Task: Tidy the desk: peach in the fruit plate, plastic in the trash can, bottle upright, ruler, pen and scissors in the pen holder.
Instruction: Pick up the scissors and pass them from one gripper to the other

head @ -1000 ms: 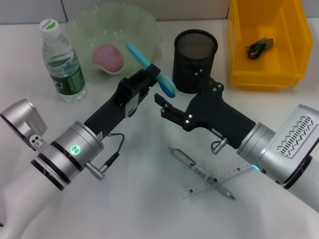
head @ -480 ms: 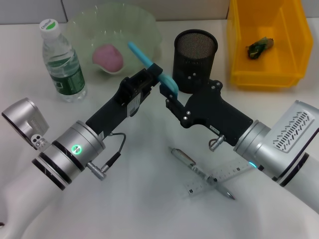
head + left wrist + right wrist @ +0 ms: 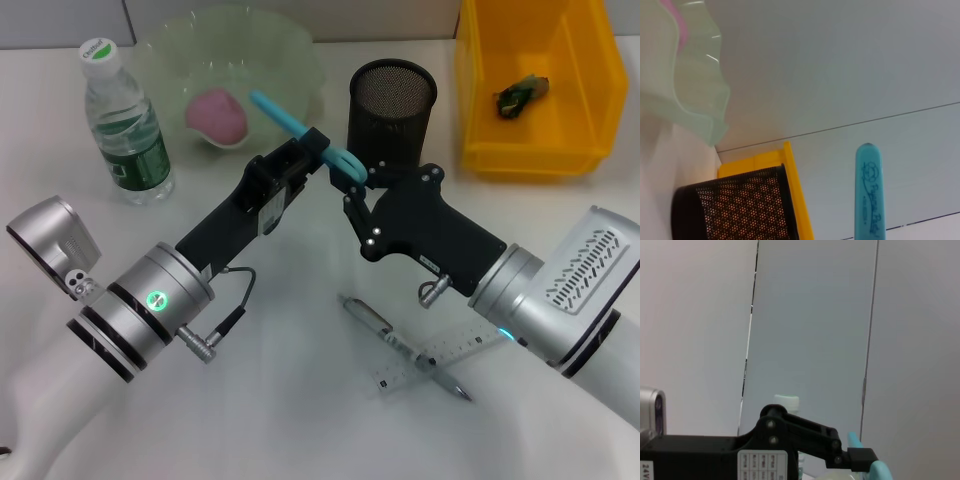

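The teal scissors [image 3: 300, 127] are held in the air in front of the fruit plate [image 3: 290, 50], my left gripper [image 3: 318, 143] shut on their middle. Their tip shows in the left wrist view as a teal blade [image 3: 868, 195]. My right gripper [image 3: 347, 185] is closing on the handle end, beside the black mesh pen holder [image 3: 392, 110]. The pink peach [image 3: 216, 112] lies in the plate. The bottle [image 3: 125, 125] stands upright at the far left. Pen [image 3: 400, 345] and ruler [image 3: 450, 352] lie crossed on the desk. The plastic [image 3: 522, 93] lies in the yellow trash can [image 3: 480, 110].
The pen holder [image 3: 735, 210] stands just left of the yellow bin [image 3: 795, 195], close behind both grippers. The right wrist view shows the left gripper [image 3: 860, 457] with the scissors' teal end [image 3: 879, 471] and the bottle cap [image 3: 786, 401] behind it.
My right gripper has begun to close on the scissors' handle end. The left gripper shifted the scissors slightly.
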